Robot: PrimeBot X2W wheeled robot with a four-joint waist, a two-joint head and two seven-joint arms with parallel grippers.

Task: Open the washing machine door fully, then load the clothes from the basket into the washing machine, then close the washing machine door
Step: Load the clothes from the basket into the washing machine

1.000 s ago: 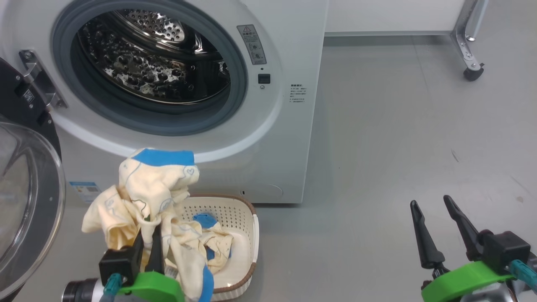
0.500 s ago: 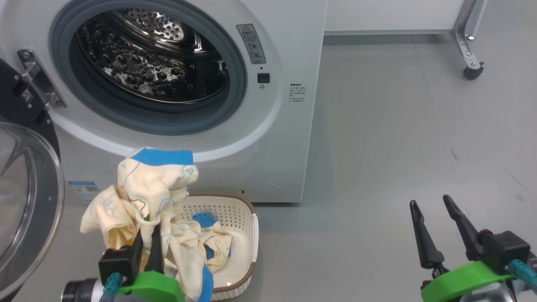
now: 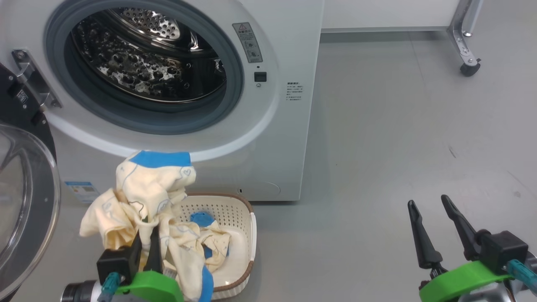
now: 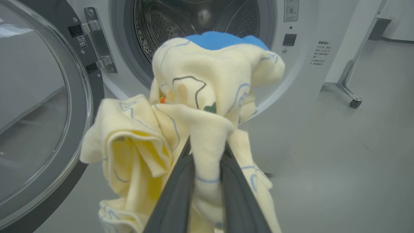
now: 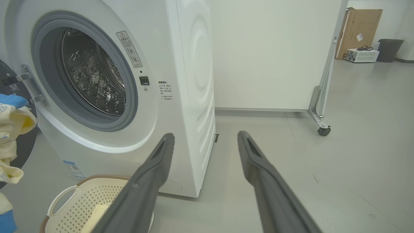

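Observation:
The white washing machine (image 3: 277, 126) stands with its steel drum (image 3: 138, 63) exposed. Its door (image 3: 25, 201) hangs swung open at the left, black rim and glass bowl facing me. My left gripper (image 3: 147, 233) is shut on a bunch of cream-yellow clothes (image 3: 147, 188) with a blue band, held up above the cream basket (image 3: 239, 235), below the drum mouth. In the left wrist view the fingers (image 4: 174, 191) pinch the clothes (image 4: 200, 97) in front of the drum. More clothes (image 3: 209, 243) lie in the basket. My right gripper (image 3: 426, 203) hangs open over the floor at the lower right.
A wheeled metal leg (image 3: 463, 54) of a white panel stands at the back right. In the right wrist view a cardboard box (image 5: 359, 29) and a dark bin (image 5: 388, 50) sit far back. Grey floor (image 3: 398, 147) stretches right of the machine.
The head camera has shifted slightly, so the whole picture slid left. The clothes in my left gripper sit a little lower. The right gripper has not moved.

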